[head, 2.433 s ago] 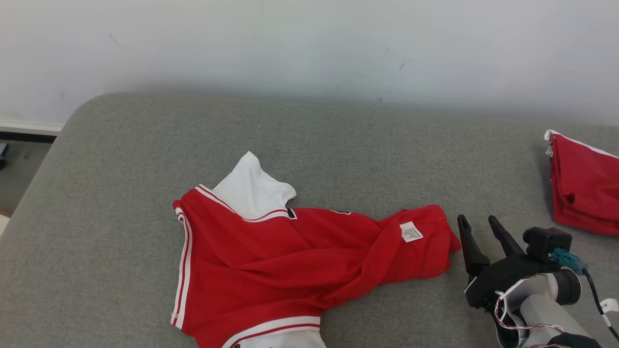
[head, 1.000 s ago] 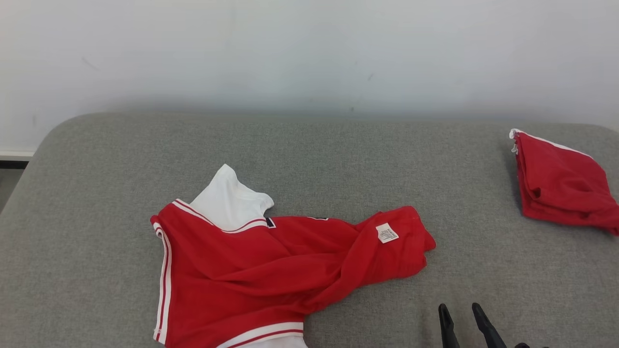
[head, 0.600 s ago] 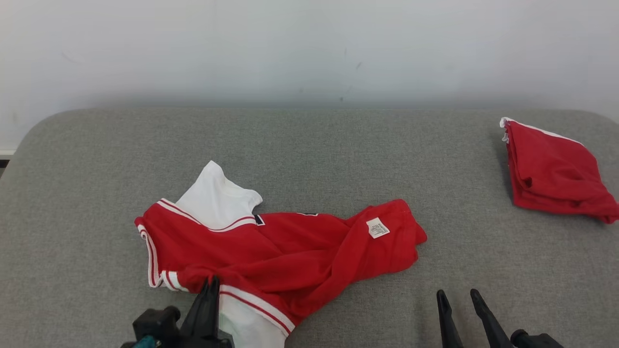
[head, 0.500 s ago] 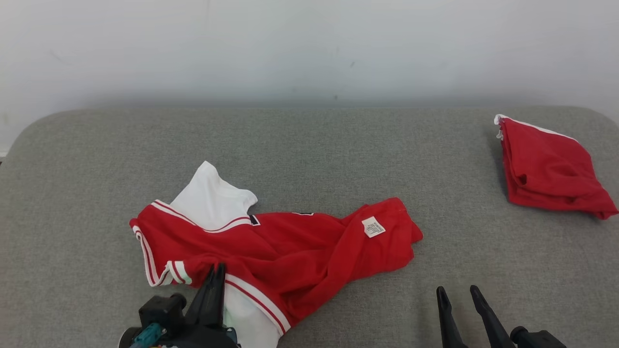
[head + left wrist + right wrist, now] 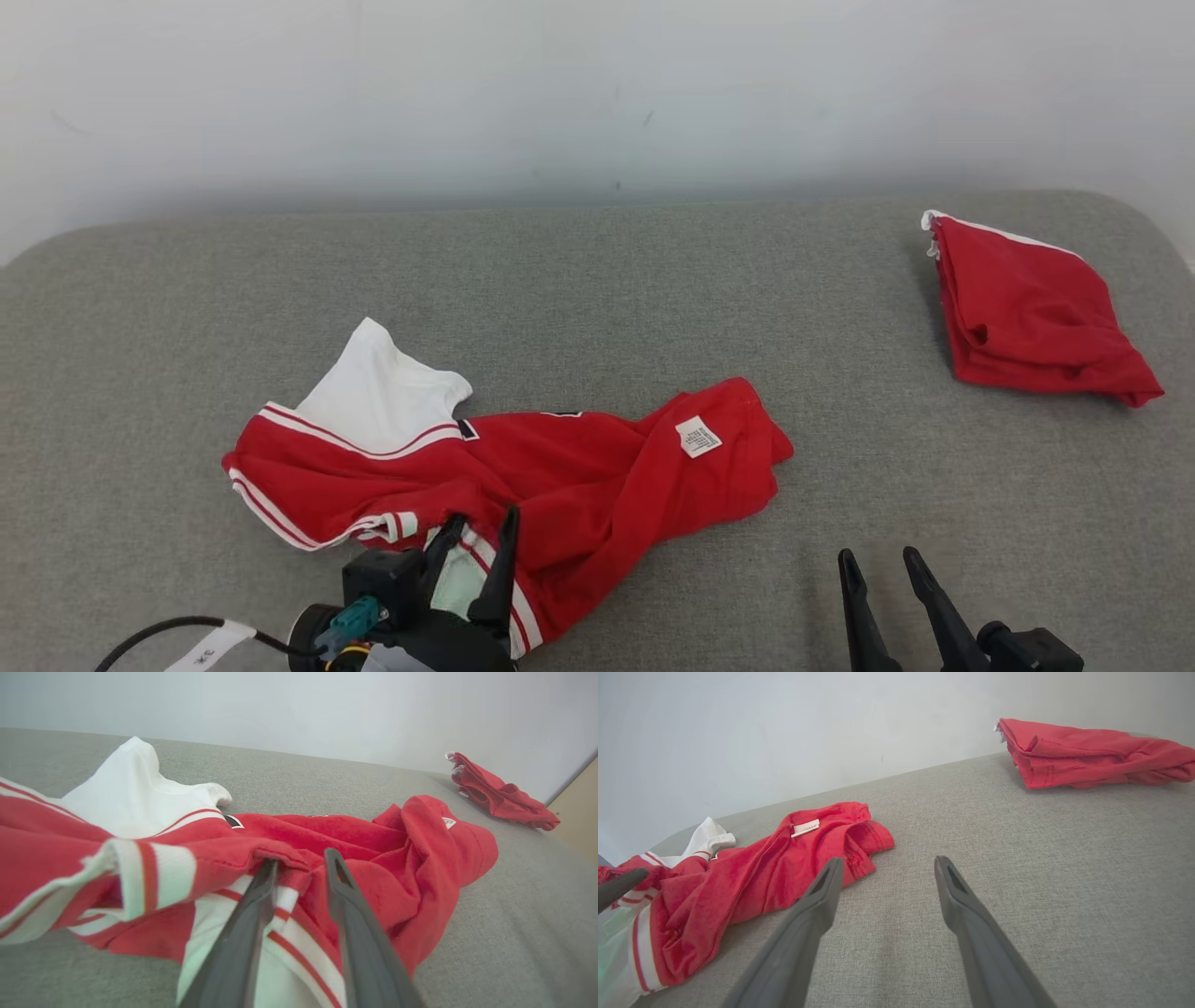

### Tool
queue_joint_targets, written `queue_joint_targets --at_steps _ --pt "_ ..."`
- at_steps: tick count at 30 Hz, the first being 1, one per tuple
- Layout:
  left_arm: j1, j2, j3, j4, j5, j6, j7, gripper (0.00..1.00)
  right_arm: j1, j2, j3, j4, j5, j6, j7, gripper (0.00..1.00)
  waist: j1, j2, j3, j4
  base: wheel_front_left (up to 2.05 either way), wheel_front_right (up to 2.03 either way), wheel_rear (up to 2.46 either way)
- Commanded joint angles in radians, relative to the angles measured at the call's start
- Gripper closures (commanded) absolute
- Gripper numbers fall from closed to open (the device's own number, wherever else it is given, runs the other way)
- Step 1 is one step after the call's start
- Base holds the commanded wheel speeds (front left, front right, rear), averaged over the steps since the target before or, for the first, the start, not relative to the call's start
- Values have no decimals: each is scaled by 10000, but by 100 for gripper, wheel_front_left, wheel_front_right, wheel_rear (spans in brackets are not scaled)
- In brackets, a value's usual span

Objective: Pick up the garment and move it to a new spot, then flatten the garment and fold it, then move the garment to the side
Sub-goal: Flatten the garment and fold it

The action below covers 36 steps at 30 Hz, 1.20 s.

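The garment [image 5: 579, 467] is a red jersey with white sleeves and striped trim, lying crumpled on the grey cushion [image 5: 653, 280]. It also appears in the left wrist view [image 5: 397, 858] and the right wrist view [image 5: 761, 877]. My left gripper [image 5: 481, 523] is at its near striped hem, jaws partly apart. In the left wrist view [image 5: 301, 856] the hem lies between the fingers, and the left fingertip is tucked under a red fold. My right gripper [image 5: 875, 557] stands open over bare cushion, right of the garment, with nothing between its fingers [image 5: 887, 861].
A second red garment [image 5: 1027, 317], folded, lies at the cushion's far right, near the rounded corner. A pale wall runs behind the cushion. Bare cushion stretches between the two garments and along the back.
The camera has shifted. My left gripper came in, shut on the near hem and bunched it up; now its fingers stand apart. The right gripper has stayed open.
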Motion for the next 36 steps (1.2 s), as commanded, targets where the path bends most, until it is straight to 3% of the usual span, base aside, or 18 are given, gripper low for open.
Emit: queue_joint_targets --at_steps 1,12,19,31,32,33,34,36 --pt "141 33 22 -97 18 131 -23 0 70 0 -4 5 -77 -20 -5 0 0 -1 -61 157 0 0 0" --pt "1945 30 643 -1179 -130 391 -23 0 541 18 -142 10 -50 -20 -5 0 0 -1 -258 817 0 0 0" --pt "2135 25 1071 -1340 55 438 -23 0 527 30 -28 49 -81 -20 -5 0 0 -1 -306 858 0 0 0" --pt "1286 217 1498 324 682 33 -23 0 336 -17 81 235 -2 -21 -5 0 0 -1 -241 173 0 0 0" --pt "1093 206 1589 471 616 -32 -23 24 306 -16 68 238 9 -21 -5 0 0 -1 -211 116 0 0 0" --pt "1028 189 1574 592 610 -15 -23 56 310 -12 69 238 7 -21 -5 0 0 -1 -205 103 0 0 0" --pt "964 176 1517 647 662 -45 -23 100 325 -10 72 245 1 -21 -5 0 0 -1 -198 100 0 0 0" --pt "837 161 1517 755 573 -82 -23 100 376 -5 67 257 -11 -21 -5 0 0 -1 -200 128 0 0 0"
